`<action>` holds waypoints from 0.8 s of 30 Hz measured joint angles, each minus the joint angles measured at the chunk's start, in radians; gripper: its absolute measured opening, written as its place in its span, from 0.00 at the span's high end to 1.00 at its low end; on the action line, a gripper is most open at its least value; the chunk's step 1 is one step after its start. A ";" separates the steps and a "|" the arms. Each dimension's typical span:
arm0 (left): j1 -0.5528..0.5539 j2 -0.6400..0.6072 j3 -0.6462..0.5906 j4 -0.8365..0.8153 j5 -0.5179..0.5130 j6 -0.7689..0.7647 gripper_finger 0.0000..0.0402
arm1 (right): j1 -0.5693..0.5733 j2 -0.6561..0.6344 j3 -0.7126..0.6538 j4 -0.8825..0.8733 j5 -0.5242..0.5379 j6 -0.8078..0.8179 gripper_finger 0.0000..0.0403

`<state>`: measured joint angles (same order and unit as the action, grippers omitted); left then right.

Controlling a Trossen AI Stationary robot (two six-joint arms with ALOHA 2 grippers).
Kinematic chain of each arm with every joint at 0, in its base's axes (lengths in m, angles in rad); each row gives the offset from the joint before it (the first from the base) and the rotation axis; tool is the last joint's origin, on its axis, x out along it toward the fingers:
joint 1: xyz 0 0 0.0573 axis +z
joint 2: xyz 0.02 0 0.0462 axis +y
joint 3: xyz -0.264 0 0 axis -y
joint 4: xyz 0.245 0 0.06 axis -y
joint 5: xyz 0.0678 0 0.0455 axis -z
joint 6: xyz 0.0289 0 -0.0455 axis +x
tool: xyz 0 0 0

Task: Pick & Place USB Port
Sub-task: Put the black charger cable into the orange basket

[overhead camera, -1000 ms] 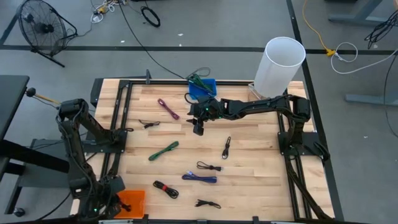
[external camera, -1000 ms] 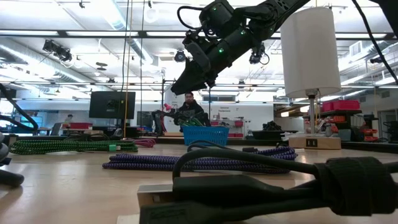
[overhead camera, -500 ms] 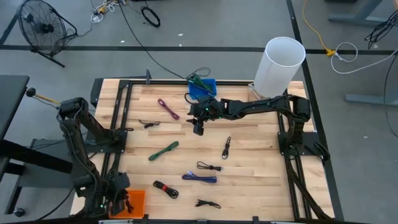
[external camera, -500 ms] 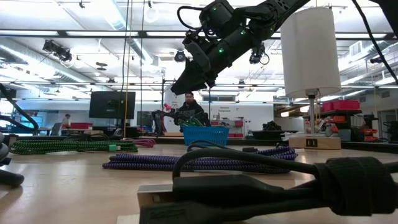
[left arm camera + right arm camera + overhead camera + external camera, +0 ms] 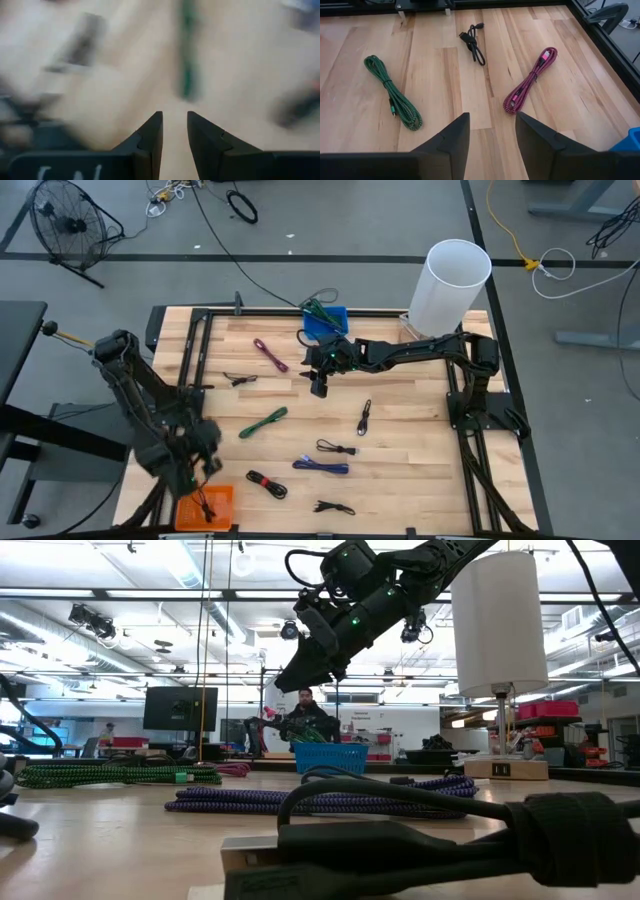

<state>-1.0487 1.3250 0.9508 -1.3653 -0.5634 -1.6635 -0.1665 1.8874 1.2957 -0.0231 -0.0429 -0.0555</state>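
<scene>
From above, the right gripper (image 5: pixel 319 387) is hovering over the wooden table (image 5: pixel 420 430) near the blue basket (image 5: pixel 326 320); the left gripper (image 5: pixel 205 463) is hanging above the orange tray (image 5: pixel 218 502).

At table height, thick black (image 5: pixel 420 830) and purple (image 5: pixel 300 802) braided cables are filling the foreground.

The left wrist is showing only blur, fingers slightly apart, empty.

The right wrist is showing green (image 5: pixel 392 100), pink (image 5: pixel 527 87) and black (image 5: pixel 472 42) coiled USB cables beyond parted, empty fingers.

No writing is legible.

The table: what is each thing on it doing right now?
Left end effector: open, empty, near orange bin.
Right end effector: open, empty, hovering mid-table.
Green cable: bundled, lying flat.
Pink cable: bundled, lying flat.
Blue basket: upright, cables inside.
White cylinder: standing upright.
</scene>
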 joint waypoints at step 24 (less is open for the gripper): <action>0.910 -0.175 -0.203 0.203 0.012 0.974 0.76 | 0.005 0.001 0.000 0.023 -0.003 0.002 0.60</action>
<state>-0.1387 1.1496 0.7481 -1.1627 -0.5517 -0.6897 -0.1619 1.8881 1.2957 -0.0005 -0.0462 -0.0532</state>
